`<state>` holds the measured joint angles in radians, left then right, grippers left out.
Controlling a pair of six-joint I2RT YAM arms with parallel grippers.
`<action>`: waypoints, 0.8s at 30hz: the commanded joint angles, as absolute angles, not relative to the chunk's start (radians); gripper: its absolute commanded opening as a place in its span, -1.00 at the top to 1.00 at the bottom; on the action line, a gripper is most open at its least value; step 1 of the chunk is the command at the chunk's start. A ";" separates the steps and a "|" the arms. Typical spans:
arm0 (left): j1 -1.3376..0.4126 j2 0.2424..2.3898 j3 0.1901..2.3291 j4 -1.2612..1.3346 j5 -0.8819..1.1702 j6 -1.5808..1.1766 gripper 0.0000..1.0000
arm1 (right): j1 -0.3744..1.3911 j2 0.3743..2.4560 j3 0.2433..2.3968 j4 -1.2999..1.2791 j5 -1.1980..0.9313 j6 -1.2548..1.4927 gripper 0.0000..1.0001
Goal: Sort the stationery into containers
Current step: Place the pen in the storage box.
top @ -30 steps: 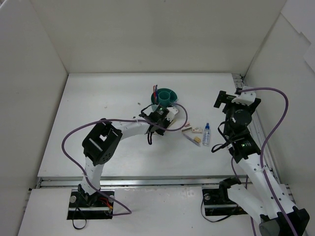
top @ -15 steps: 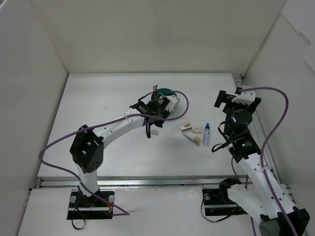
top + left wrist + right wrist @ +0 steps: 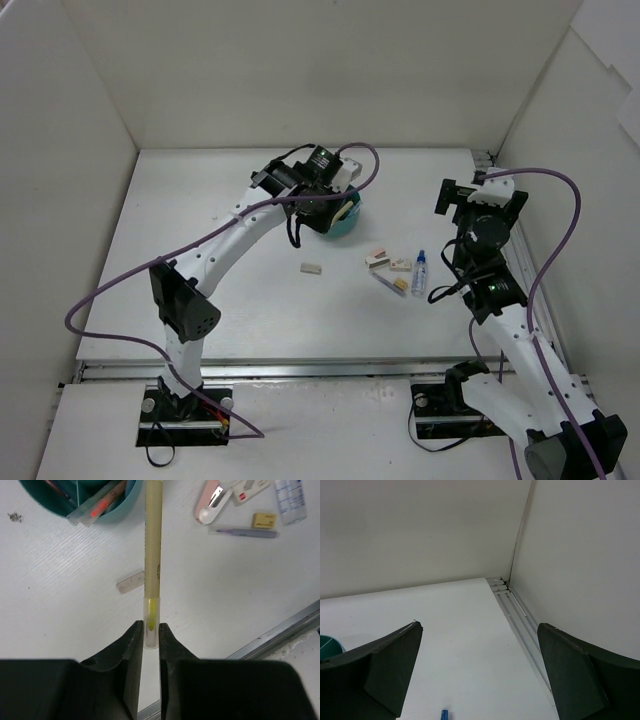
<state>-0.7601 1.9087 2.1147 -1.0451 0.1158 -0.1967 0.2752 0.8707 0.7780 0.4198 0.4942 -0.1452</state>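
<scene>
Counter (image 3: 200, 220): white, walled.
Right gripper (image 3: 480, 626): right side, raised, jaws wide, empty.
Left gripper (image 3: 150, 630): far centre, jaws narrow, pinching the pen.
Teal organizer (image 3: 345, 227): far centre, under the left gripper, pens inside.
Yellow pen (image 3: 152, 555): far end apparently at the organizer's rim.
Bottle (image 3: 419, 272): right of centre.
Eraser (image 3: 311, 268): near side of the organizer.

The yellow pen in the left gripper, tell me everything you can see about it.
The yellow pen is a slim, straight stick. It has a pale yellow, plastic-looking barrel with a little dark print, and a clear cap through which a bright yellow tip shows. The left gripper is shut on the capped end, so the pen points straight out from it. Its far end leaves the wrist picture right beside the rim of the teal organizer; whether they touch cannot be told.
</scene>
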 commanded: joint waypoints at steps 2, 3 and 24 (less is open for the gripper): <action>-0.759 1.951 2.204 -1.235 0.005 -0.181 1.00 | 0.268 0.887 0.836 0.522 0.515 -0.175 -0.96; -0.759 1.968 2.210 -1.241 -0.073 -0.161 1.00 | 0.267 0.888 0.836 0.522 0.515 -0.175 -0.96; -0.750 2.060 2.223 -1.048 -0.180 0.471 1.00 | 0.267 0.930 0.842 0.522 0.486 -0.192 -0.96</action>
<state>-0.7570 2.0998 2.2131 -1.1027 -0.2020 0.3222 0.2745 0.9257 0.7910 0.4355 0.4862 -0.1825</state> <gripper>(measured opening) 0.111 0.979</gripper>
